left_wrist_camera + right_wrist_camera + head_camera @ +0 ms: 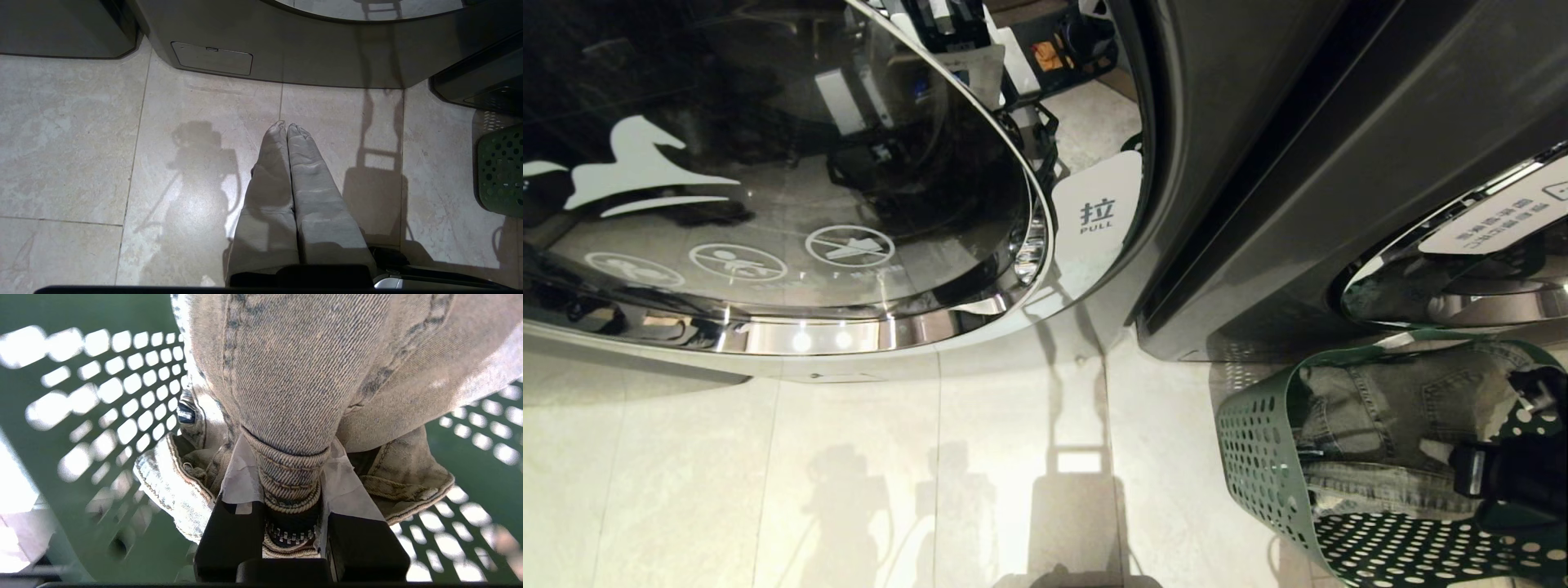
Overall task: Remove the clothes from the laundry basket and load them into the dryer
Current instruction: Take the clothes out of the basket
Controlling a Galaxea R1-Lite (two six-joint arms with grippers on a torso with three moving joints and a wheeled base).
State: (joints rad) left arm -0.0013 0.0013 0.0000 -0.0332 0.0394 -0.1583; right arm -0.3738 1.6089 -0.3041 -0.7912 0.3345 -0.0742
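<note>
Right gripper [292,477]: closed on a bunched fold of the jeans [302,371], which the right wrist view shows close up; a thick seam and a bit of zipper sit between its two tape-wrapped fingers [241,482]. In the head view it appears dark at the lower right edge of the frame, inside the basket.
Left gripper [287,127]: centre of the left wrist view, its two cloth-covered fingers pressed together with nothing between them, hanging above bare floor tiles [81,143].
Jeans: pale washed denim, lying crumpled in the laundry basket [1258,457] at the lower right of the head view.
Laundry basket: dark green plastic with round holes, standing on the floor just in front of a dark machine cabinet [1258,204]. One corner shows at the right edge of the left wrist view.
Dryer door [768,163]: a large round dark glass door with a chrome rim fills the upper left of the head view. A white tag reading "PULL" [1097,216] sits just to its right.
Second door [1462,278]: another chrome-rimmed round door at the right edge, above the basket.
</note>
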